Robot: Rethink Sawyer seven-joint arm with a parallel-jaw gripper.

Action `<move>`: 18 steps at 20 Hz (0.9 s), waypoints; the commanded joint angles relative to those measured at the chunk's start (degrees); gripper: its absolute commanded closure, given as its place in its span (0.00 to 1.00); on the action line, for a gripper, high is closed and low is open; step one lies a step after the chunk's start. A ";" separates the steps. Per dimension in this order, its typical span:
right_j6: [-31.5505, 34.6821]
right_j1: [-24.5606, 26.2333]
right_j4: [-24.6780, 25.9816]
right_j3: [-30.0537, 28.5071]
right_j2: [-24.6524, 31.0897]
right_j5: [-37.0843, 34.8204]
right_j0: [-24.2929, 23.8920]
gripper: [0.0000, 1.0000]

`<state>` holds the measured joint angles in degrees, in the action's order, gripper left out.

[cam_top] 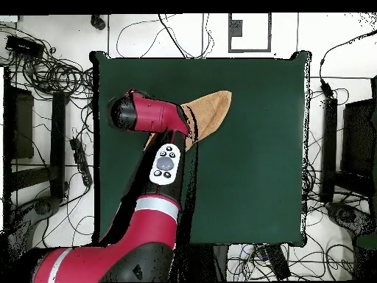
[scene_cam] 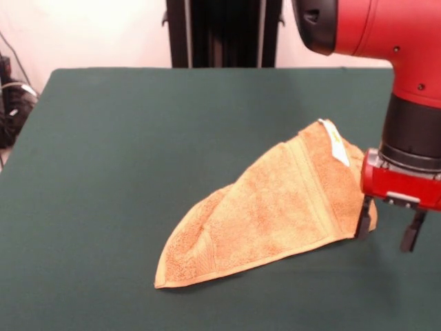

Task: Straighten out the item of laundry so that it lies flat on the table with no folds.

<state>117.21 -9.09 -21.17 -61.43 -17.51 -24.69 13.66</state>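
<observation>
Gripper (scene_cam: 390, 232), open and empty at right of frame beside the folded towel (scene_cam: 275, 207) (label up), should pinch only the top layer's corner.

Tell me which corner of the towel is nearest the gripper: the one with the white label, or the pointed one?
The label corner of the towel. The open gripper hangs beside it, one finger at its edge; the pointed corner lies far across the table.

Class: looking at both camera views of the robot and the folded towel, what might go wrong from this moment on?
1. The open gripper sits at the very edge of the orange towel; closing may catch only air or a thin corner that slips out.
2. The towel lies folded into a wedge; pulling might drag the whole bundle across the green table without unfolding it.
</observation>
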 commanded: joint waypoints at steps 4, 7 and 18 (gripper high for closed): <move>15.38 -2.75 -2.94 -11.36 5.82 3.66 2.55 0.00; 15.45 -3.76 -3.07 -12.46 5.30 3.14 2.93 0.00; 14.60 -4.53 -3.26 -14.98 6.12 4.79 2.79 0.00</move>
<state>117.21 -14.19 -21.23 -70.04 -17.43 -21.57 15.47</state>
